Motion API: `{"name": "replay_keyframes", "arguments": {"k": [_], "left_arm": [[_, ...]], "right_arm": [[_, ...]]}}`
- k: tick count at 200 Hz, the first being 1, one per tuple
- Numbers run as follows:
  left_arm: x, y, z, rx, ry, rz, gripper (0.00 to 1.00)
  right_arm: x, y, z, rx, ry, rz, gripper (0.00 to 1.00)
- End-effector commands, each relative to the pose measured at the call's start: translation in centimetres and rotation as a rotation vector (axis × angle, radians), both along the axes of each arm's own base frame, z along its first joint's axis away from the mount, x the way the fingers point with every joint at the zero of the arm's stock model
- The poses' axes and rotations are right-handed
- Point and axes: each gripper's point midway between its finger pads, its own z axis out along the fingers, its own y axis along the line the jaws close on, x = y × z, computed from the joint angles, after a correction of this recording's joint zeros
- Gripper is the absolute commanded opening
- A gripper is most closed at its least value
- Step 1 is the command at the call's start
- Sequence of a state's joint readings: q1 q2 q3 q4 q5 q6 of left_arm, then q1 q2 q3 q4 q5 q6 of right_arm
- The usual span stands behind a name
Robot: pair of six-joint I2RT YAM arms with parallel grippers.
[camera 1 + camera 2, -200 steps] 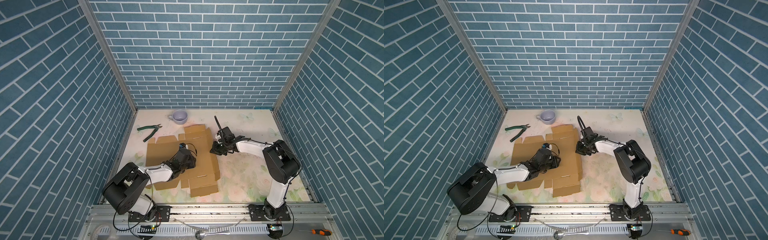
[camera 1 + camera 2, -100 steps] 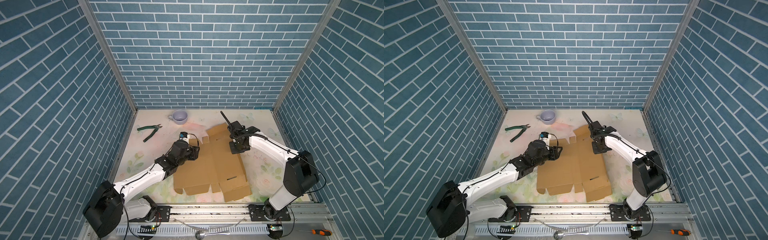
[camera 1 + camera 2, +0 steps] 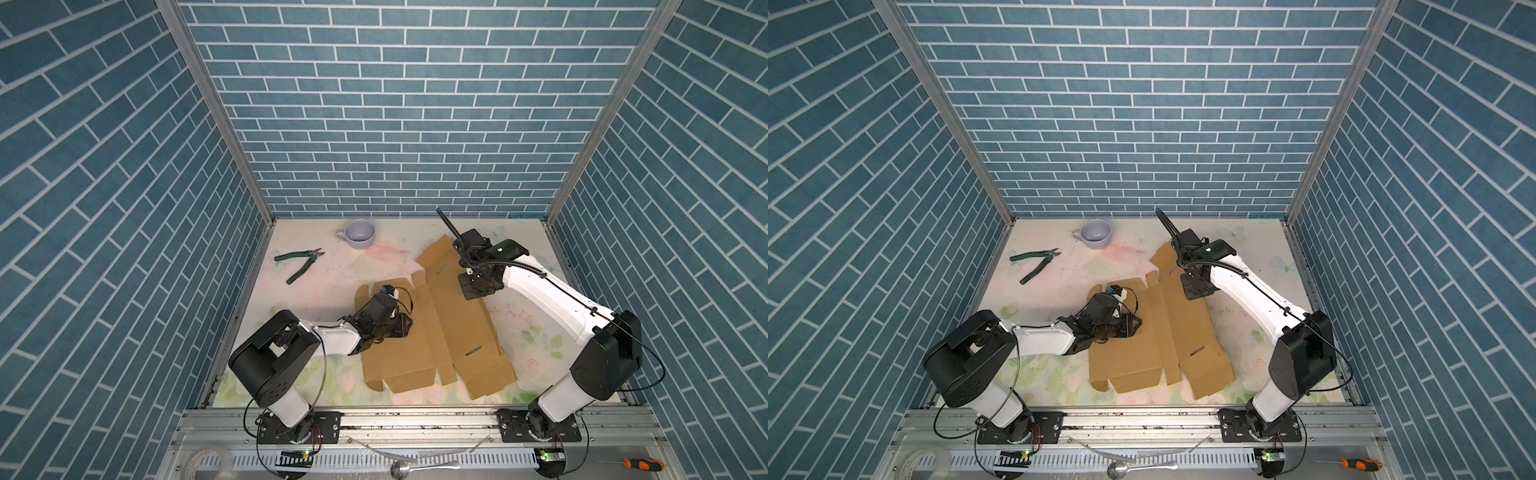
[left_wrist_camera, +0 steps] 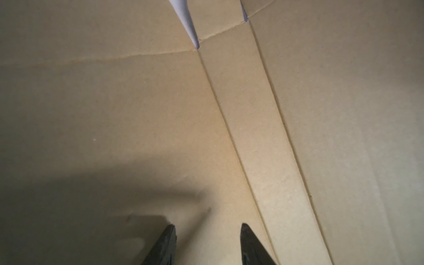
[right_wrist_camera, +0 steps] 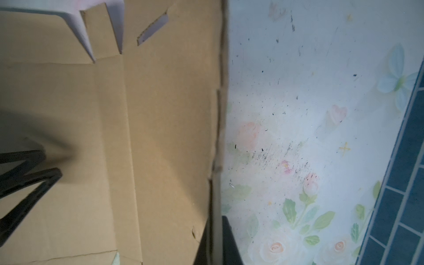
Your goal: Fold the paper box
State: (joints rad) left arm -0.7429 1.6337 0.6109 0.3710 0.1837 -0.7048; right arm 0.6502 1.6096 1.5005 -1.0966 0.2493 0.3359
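Observation:
The paper box [image 3: 453, 332] [image 3: 1179, 332] lies unfolded on the flowered table, its right side lifted by my right gripper, a brown sheet with creases and flaps. My left gripper [image 3: 405, 326] [image 3: 1136, 326] hovers low over its left panel. In the left wrist view the gripper [image 4: 207, 227] is open, with only bare cardboard [image 4: 137, 103] between the fingers. My right gripper [image 3: 473, 291] [image 3: 1194, 291] is at the sheet's far right edge. In the right wrist view this gripper [image 5: 215, 220] is shut on that edge of the cardboard [image 5: 160, 137].
A lilac cup [image 3: 360, 233] [image 3: 1095, 234] stands at the back, and green pliers [image 3: 300, 262] [image 3: 1036, 264] lie at the back left. Brick-patterned walls close three sides. A screwdriver [image 3: 642, 464] and a spoon [image 3: 409, 469] lie on the front rail.
The paper box has slid to the right and turned, with the right gripper on its edge. The left arm reached out, then drew back and now sits over the left panel.

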Motion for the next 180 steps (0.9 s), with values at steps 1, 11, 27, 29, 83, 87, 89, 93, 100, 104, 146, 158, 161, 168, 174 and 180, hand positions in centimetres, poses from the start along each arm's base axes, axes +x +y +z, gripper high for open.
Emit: {"name": "replay_keyframes", "arguments": {"k": [1, 11, 27, 29, 83, 87, 89, 93, 100, 104, 146, 158, 161, 168, 174, 180], "left_arm": [[0.1, -1.4, 0.5, -0.095, -0.009, 0.001, 0.45], [0.1, -1.6, 0.3, -0.101, -0.006, -0.003, 0.44], [0.0, -1.8, -0.3, -0.104, -0.003, -0.01, 0.44], [0.0, -1.8, -0.3, -0.104, -0.003, -0.009, 0.44], [-0.2, -2.2, -1.4, -0.133, 0.012, -0.017, 0.42], [-0.2, -2.3, -1.4, -0.137, 0.014, -0.02, 0.42], [-0.2, -2.3, -1.4, -0.138, 0.014, -0.02, 0.42], [-0.2, -2.4, -1.5, -0.141, 0.015, -0.023, 0.42], [-0.3, -2.4, -1.6, -0.142, 0.016, -0.025, 0.42], [-0.3, -2.4, -1.7, -0.143, 0.016, -0.025, 0.42], [-0.2, -2.9, -1.2, -0.174, 0.008, -0.052, 0.41], [0.0, -2.5, 0.0, -0.174, -0.008, -0.06, 0.42], [0.2, -2.4, 0.4, -0.171, -0.015, -0.061, 0.42], [0.5, -2.0, 1.3, -0.162, -0.034, -0.067, 0.42], [0.8, -1.7, 2.2, -0.151, -0.052, -0.075, 0.42], [1.0, -1.2, 3.0, -0.13, -0.069, -0.083, 0.43]], "right_arm": [[0.2, -0.5, 1.5, -0.11, -0.035, -0.001, 0.05], [0.5, -0.3, 1.8, -0.155, -0.059, 0.01, 0.05], [0.6, 1.1, 2.0, -0.188, -0.073, 0.042, 0.05], [0.5, 1.4, 2.0, -0.189, -0.073, 0.047, 0.05], [0.5, 5.9, 1.2, -0.252, -0.081, 0.105, 0.05], [0.5, 6.3, 1.2, -0.255, -0.084, 0.109, 0.05], [0.5, 6.3, 1.2, -0.259, -0.089, 0.11, 0.05], [0.5, 6.6, 1.3, -0.259, -0.096, 0.114, 0.05], [0.4, 7.1, 1.3, -0.259, -0.1, 0.121, 0.05], [0.3, 7.4, 1.3, -0.253, -0.1, 0.121, 0.05], [-0.1, 8.2, -0.6, -0.215, -0.058, 0.119, 0.05], [0.0, 8.1, -0.9, -0.204, -0.05, 0.121, 0.06], [-0.1, 8.1, -1.0, -0.2, -0.044, 0.124, 0.06], [-0.1, 8.1, -1.3, -0.189, -0.03, 0.132, 0.06], [-0.1, 8.1, -1.5, -0.178, -0.021, 0.14, 0.06], [-0.1, 8.0, -1.7, -0.176, -0.014, 0.145, 0.06]]}}
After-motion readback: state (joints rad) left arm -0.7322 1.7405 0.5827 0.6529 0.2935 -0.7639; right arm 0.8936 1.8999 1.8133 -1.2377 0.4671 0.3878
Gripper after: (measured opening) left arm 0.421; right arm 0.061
